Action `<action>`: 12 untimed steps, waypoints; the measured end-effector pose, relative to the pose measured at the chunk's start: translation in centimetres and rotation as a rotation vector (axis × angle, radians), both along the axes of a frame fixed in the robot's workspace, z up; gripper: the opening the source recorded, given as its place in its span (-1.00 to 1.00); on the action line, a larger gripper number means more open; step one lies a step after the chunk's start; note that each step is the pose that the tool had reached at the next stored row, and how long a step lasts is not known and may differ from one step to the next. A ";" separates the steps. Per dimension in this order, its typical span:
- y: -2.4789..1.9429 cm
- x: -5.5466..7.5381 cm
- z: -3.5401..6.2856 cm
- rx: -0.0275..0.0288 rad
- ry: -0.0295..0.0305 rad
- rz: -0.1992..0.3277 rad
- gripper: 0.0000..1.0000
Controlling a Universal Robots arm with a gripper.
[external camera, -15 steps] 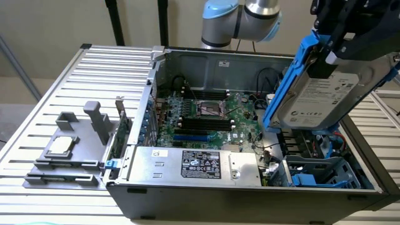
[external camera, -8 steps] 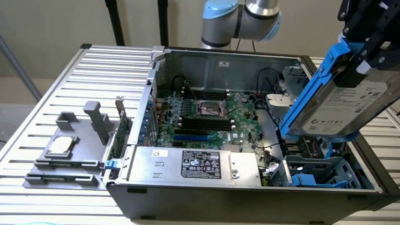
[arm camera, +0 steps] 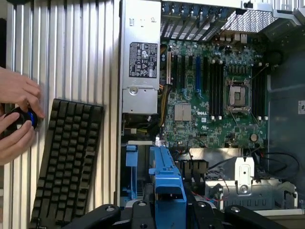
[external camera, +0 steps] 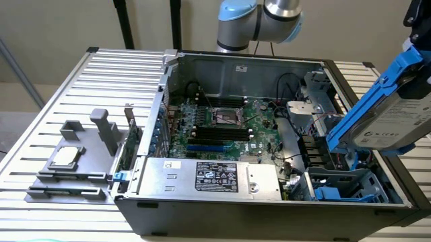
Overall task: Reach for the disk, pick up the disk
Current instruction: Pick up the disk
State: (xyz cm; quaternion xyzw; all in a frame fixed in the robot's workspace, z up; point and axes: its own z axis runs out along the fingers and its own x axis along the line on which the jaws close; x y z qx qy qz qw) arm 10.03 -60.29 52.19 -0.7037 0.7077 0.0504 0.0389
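I've got the disk (external camera: 394, 113) pinched in the gripper (arm camera: 167, 202), fingers clamped on its blue frame, lifted clear at 3 o'clock above the open PC case (external camera: 202, 217). It's tilted, prob. to clear the drive bay (external camera: 350, 186) at 5 o'clock.

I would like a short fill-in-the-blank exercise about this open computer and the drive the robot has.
1. The disk has a frame of ____ plastic.
2. The gripper holds the disk ____ the open computer case.
3. Beside the case lies a black ____.
4. Its label is ____.

Missing words: blue; above; keyboard; white
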 end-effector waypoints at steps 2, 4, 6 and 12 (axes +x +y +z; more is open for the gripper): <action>-0.14 0.6 -0.02 0.0013 0.0001 0.000 -0.35; -0.26 0.7 -0.03 0.0026 0.0000 0.000 -0.35; -0.32 0.7 -0.04 0.0033 0.0000 0.000 -0.35; -0.32 0.8 -0.04 0.0038 0.0001 0.000 -0.35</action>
